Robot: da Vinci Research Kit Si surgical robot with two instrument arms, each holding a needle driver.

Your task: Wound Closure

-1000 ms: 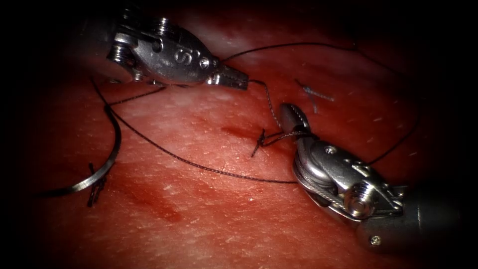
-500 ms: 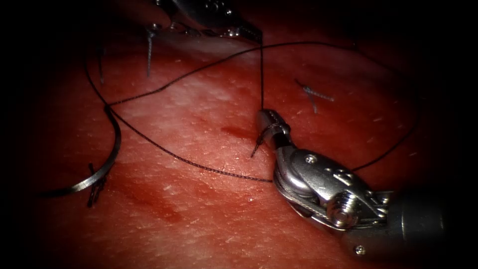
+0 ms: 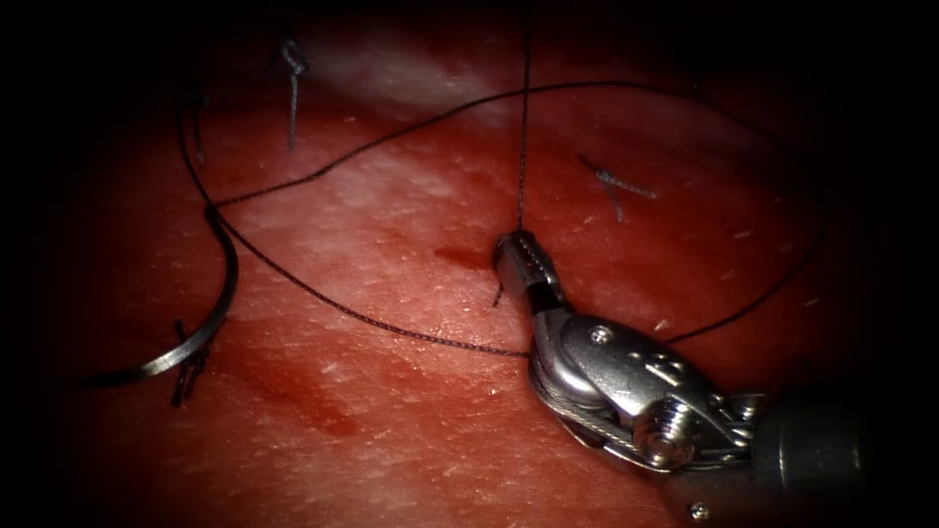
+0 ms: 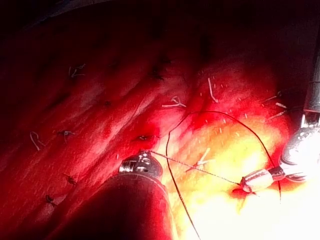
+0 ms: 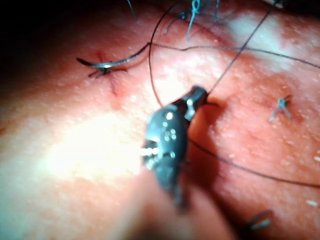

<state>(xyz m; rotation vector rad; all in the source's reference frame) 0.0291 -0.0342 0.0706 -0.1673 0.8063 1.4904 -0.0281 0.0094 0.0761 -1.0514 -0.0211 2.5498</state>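
Observation:
My right tool (image 3: 513, 246) comes in from the lower right, its jaws shut on the thread's short end at the stitch (image 3: 500, 290) beside the cut (image 3: 460, 258). From there a taut strand of thread (image 3: 521, 147) runs straight up. It reaches my left tool (image 4: 143, 160), whose jaws are shut on it; the right tool (image 4: 256, 181) is at the strand's other end. The curved needle (image 3: 201, 330) lies free on the tissue left of the cut, held by neither tool, with slack thread (image 3: 342, 308) trailing from its tail. The needle (image 5: 111, 63) and right jaws (image 5: 197, 96) show again.
Cut thread ends sit on the tissue at an older stitch right of the cut (image 3: 611, 184) and at another far up on the left (image 3: 291, 68). A dark knot (image 3: 186, 370) lies beside the needle. Red fluid stains the tissue (image 3: 313, 401).
The left tool rose out of the endoscope view, drawing its strand taut. The right tool shifted left and down toward the stitch, and the loop around its jaws slid off and closed down.

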